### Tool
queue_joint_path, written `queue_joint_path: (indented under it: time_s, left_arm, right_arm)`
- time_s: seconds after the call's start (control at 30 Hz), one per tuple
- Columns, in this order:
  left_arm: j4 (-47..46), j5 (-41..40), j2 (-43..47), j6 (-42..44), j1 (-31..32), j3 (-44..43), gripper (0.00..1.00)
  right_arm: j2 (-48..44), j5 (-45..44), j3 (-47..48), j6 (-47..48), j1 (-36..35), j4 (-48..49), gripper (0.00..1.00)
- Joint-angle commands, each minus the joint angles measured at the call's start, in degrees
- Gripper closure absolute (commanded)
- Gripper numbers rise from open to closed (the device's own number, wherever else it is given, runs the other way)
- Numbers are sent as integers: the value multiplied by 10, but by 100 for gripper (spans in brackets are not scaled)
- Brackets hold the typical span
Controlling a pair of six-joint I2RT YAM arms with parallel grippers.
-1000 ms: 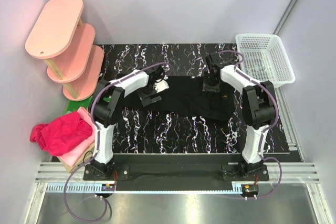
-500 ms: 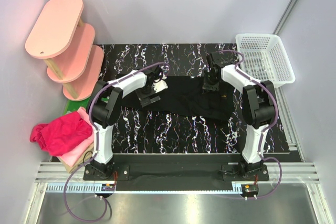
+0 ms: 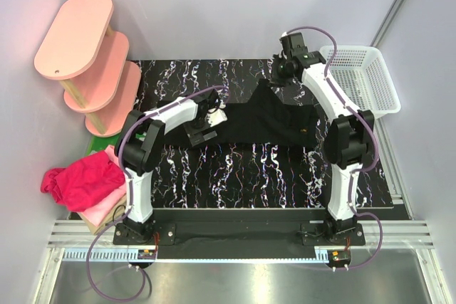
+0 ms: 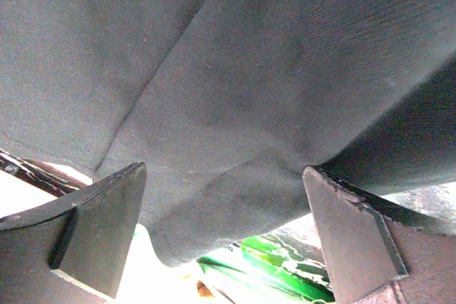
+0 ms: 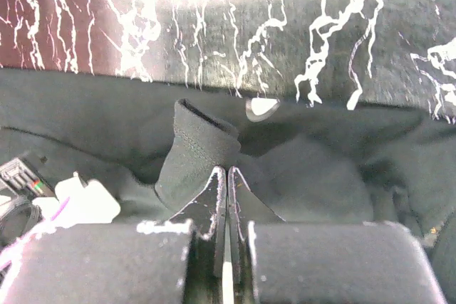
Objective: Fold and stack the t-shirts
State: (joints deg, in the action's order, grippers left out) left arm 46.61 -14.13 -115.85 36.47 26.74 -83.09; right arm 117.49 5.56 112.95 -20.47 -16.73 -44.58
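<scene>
The black t-shirt [image 3: 278, 122] lies across the middle of the dark marbled table. My right gripper [image 3: 283, 70] is shut on a fold of its edge [image 5: 196, 151] and holds it raised near the table's far side, so the cloth rises to a peak. In the right wrist view the right gripper [image 5: 226, 170] has its jaws pressed together on the cloth. My left gripper [image 3: 202, 132] is at the shirt's left edge. In its wrist view the left gripper [image 4: 228, 247] is wide open, with black cloth [image 4: 228, 90] hanging in front of it. A magenta t-shirt [image 3: 82, 179] lies on a pink one [image 3: 114, 201] at the left.
A white mesh basket [image 3: 360, 80] stands at the back right. A pink three-tier shelf [image 3: 89, 62] stands at the back left. A green packet [image 3: 96, 146] lies by the shelf and also shows under the cloth in the left wrist view [image 4: 285, 275].
My right gripper has lifted and moved toward the far edge with the shirt's edge, pulling the cloth up into a peak. My left gripper has barely moved.
</scene>
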Motion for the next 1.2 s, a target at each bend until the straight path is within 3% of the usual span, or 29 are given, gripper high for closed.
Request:
queue_joint_path:
  time_s: [0.0, 0.07, 0.13, 0.2, 0.23, 0.4, 0.57, 0.7, 0.87, 1.17]
  left_arm:
    - [9, -7, 20, 14, -6, 16, 1]
    - [9, -10, 23, 17, -7, 16, 1]
    - [8, -10, 25, 18, -8, 16, 1]
    - [9, -11, 26, 19, -9, 15, 1]
    - [9, -12, 26, 20, -9, 16, 1]
    - [9, -29, 32, 27, -10, 12, 1]
    - [21, -42, 74, 40, -11, -16, 1]
    - [60, -17, 87, 26, 13, -80, 1]
    - [65, -22, 63, 14, 52, -81, 1]
    - [46, -1, 26, 19, -31, -23, 1]
  right_arm:
    - [64, 8, 53, 16, 2, -47, 100]
    - [74, 25, 37, 17, 2, -53, 88]
    - [66, 19, 12, 18, 3, -56, 56]
    - [39, -31, -33, 16, 3, -56, 45]
    - [27, -49, -48, 8, 2, -55, 33]
    - [-80, -135, -149, -10, 3, -41, 34]
    - [-153, -131, -251, -25, 6, -13, 36]
    - [-161, -115, -294, -33, 9, 14, 37]
    - [-124, -81, -311, -46, 13, 38, 42]
    - [-104, -57, -362, -54, 32, 85, 46]
